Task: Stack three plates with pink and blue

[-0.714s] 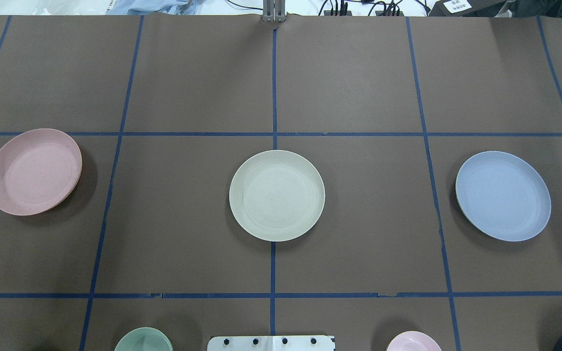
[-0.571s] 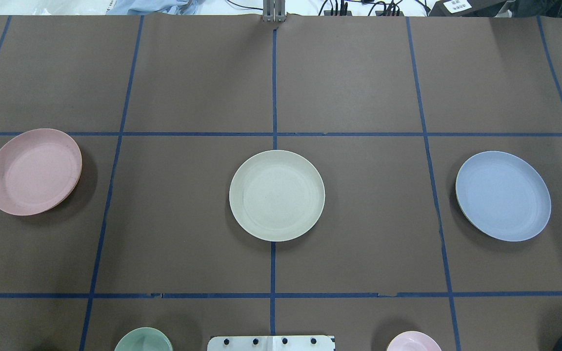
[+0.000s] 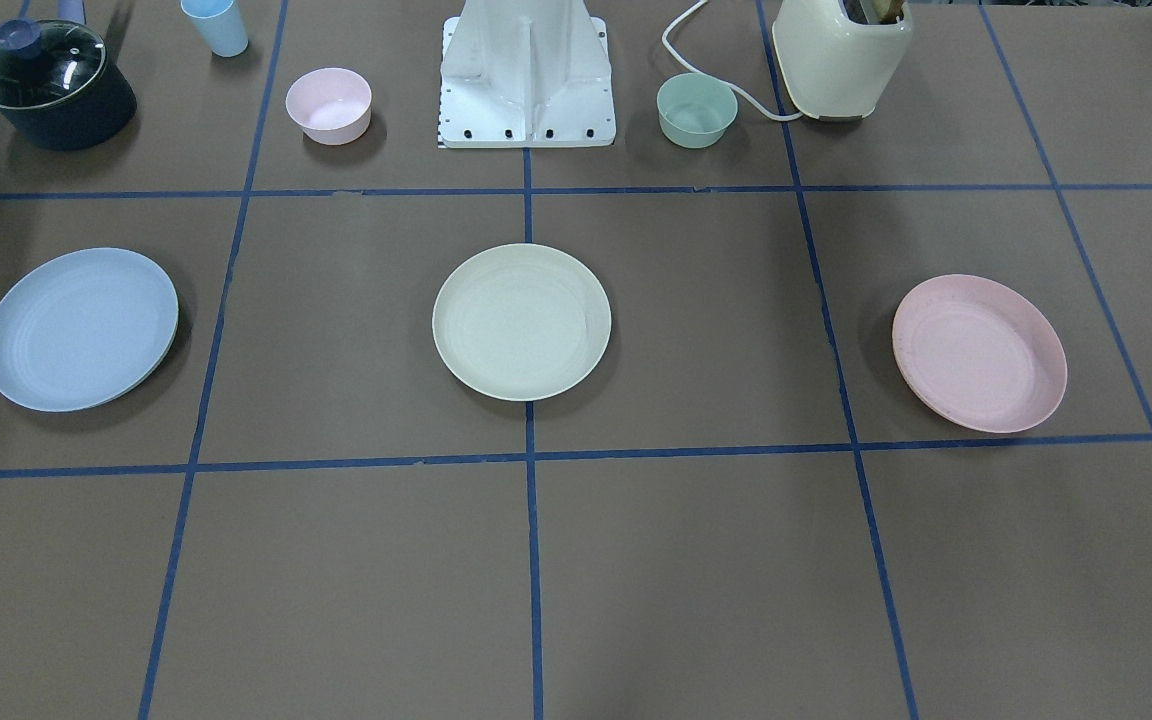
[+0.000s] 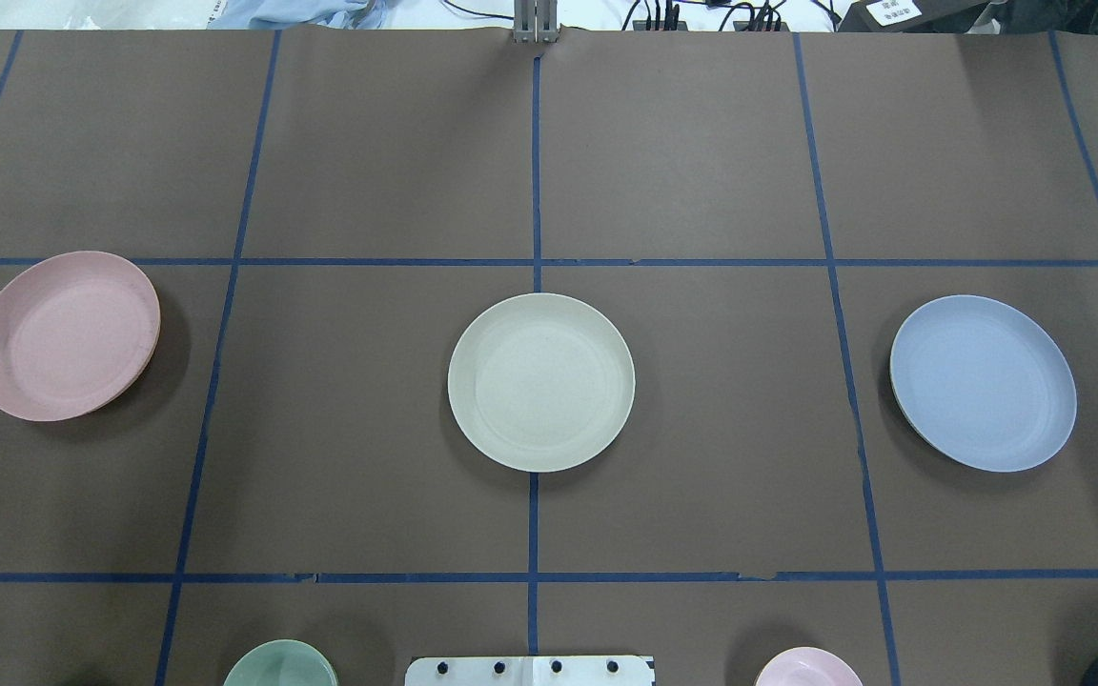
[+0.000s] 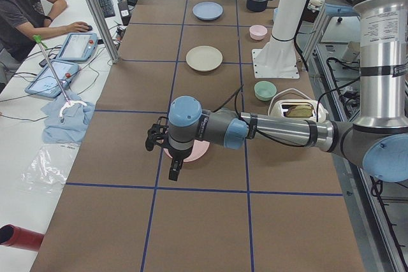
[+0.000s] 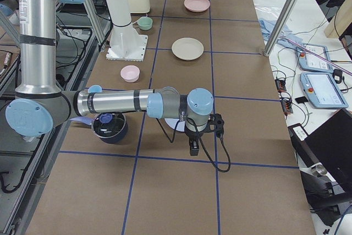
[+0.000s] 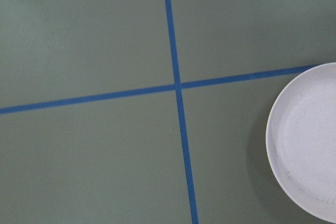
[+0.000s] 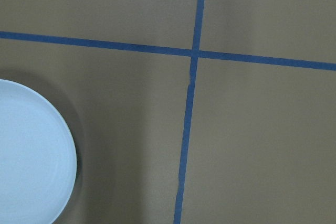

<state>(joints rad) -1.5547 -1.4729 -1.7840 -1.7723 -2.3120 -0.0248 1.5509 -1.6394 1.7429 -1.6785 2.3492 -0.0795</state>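
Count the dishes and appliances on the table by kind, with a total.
Plates: 3 (pink plate, cream plate, blue plate)
Bowls: 2 (pink bowl, mint-green bowl)
Light blue cup: 1
Lidded pot: 1
Toaster: 1
Total: 8

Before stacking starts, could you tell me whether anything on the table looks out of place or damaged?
Nothing stands out: the pink plate, cream plate and blue plate lie right side up, apart, in a row, with no spill or visible damage.

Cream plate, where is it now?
Overhead view: cream plate sits dead centre on the middle tape line, between pink plate (robot's left) and blue plate (right).
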